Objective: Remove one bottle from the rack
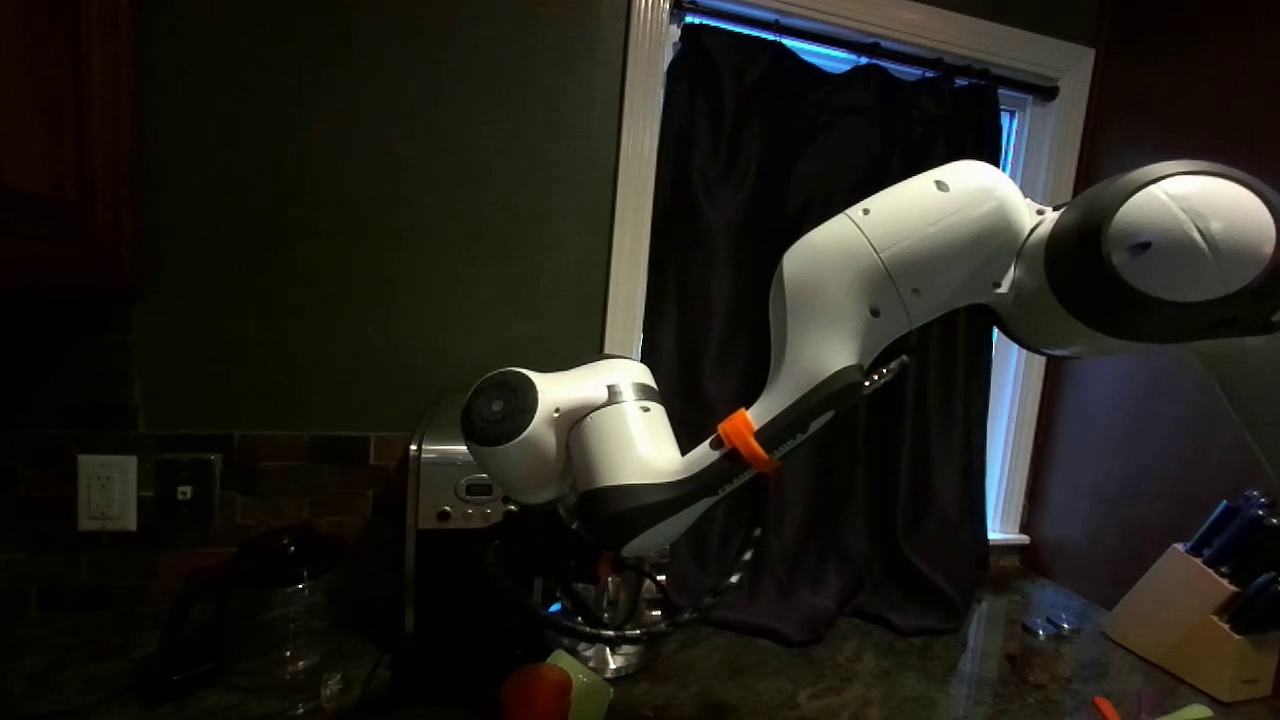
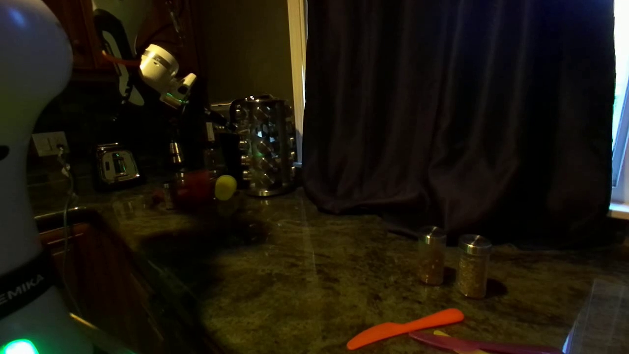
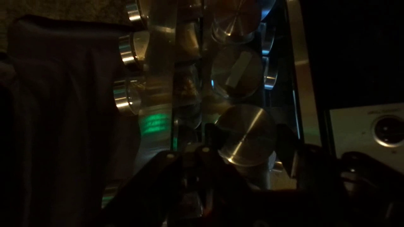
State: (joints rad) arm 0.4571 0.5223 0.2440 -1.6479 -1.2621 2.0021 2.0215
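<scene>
The rack [image 2: 265,192] is an upright steel stand on a round base, loaded with several clear bottles lying sideways with steel lids. In the wrist view its metal post [image 3: 157,94] runs down the left of the middle column. My gripper [image 3: 247,135] is shut on one bottle [image 3: 244,126], a dark finger on each side of its round lid. How deep that bottle sits in its slot, I cannot tell. Just above it shows another bottle [image 3: 236,72] without a shiny lid facing me. Deep shadow and the arm hide most of the gripper in both exterior views.
Two lidded jars, a left jar [image 2: 432,258] and a right jar [image 2: 474,268], stand on the counter. An orange knife [image 2: 405,329] and a purple knife [image 2: 471,342] lie nearby. A steel appliance [image 1: 455,470] and the dark curtain [image 1: 810,350] flank the rack.
</scene>
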